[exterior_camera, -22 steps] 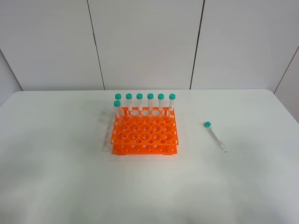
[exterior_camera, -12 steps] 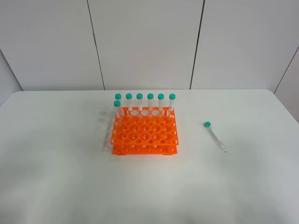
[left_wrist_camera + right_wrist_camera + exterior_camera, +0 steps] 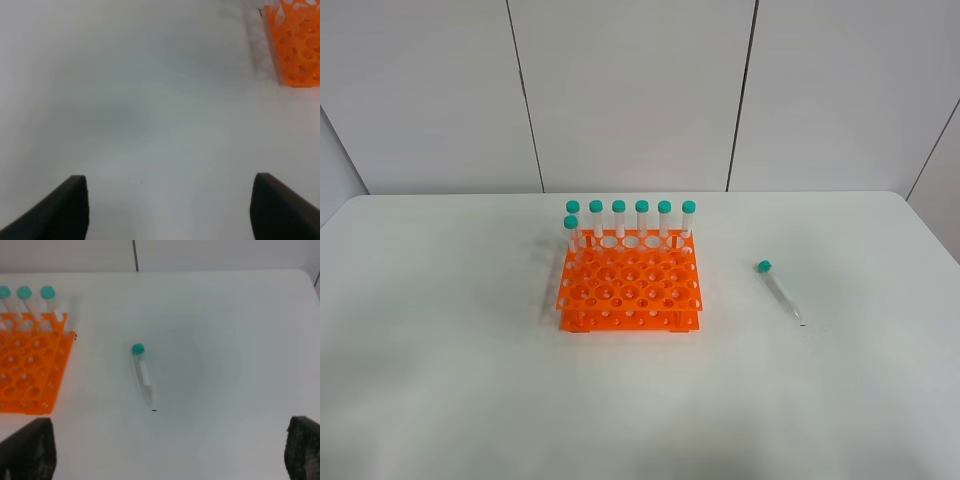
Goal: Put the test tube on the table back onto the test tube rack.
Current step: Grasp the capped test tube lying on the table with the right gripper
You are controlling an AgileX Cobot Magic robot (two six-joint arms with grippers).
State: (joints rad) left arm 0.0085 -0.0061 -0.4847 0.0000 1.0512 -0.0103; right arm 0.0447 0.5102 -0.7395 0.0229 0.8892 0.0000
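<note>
The left gripper [image 3: 172,207] hangs over bare tabletop with its two dark fingers spread wide and nothing between them. The right gripper [image 3: 166,450] is spread just as wide, also empty, above the loose tube. Neither arm shows in the high view.

Nothing on the table has moved since the earlier frames. The slim clear plastic test tube with a teal-green screw cap [image 3: 779,290] lies flat on the large white matte table [image 3: 440,350], well to the right of the bright orange plastic test tube rack with its grid of round holes [image 3: 628,285], cap towards the wall.

Seven matching capped tubes [image 3: 619,218] stand upright at the rack's back. Behind the table's rounded far corners rise plain pale wall panels [image 3: 630,90] split by dark seams.
</note>
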